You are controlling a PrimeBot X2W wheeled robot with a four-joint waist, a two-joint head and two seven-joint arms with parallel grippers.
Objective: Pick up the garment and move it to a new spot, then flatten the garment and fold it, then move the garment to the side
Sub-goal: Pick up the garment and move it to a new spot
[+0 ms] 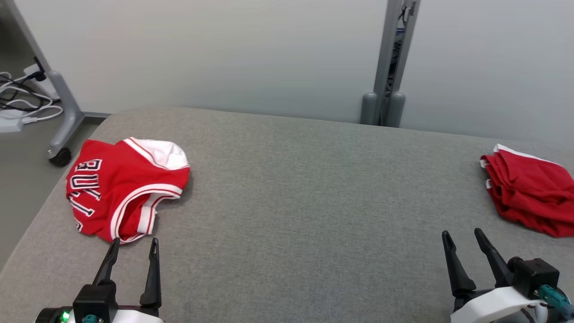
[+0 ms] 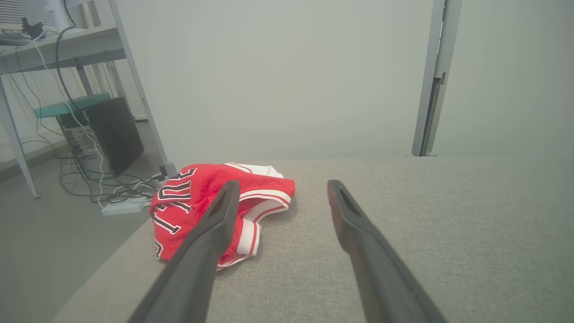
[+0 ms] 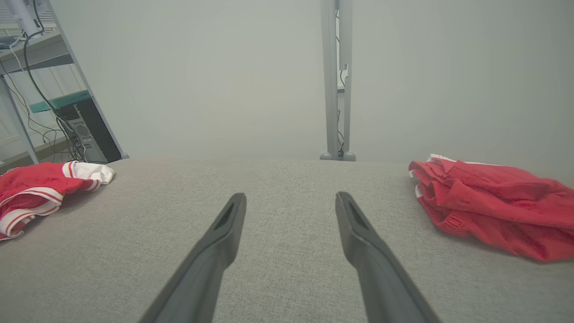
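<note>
**A:** Nearest us is the left gripper [image 1: 135, 242], its two dark fingers spread apart with nothing between them, low over the grey fabric tabletop [image 1: 291, 202].

**B:** And the red jersey [image 1: 116, 188]?

**A:** Just beyond that gripper's fingertips and a shade to its left, crumpled on the tabletop, white trim and dark lettering showing. The gripper's left fingertip is in the air, short of the hem. It isn't touching.

**B:** The other arm?

**A:** The right gripper [image 1: 461, 232] is well off to the left gripper's right and about level with it, fingers also apart and empty.

**B:** Further out?

**A:** A second red garment [image 1: 529, 197], bunched up, farther right still and a bit beyond. Farthest from the left gripper is the grey post [image 1: 390, 58] against the wall.
</note>
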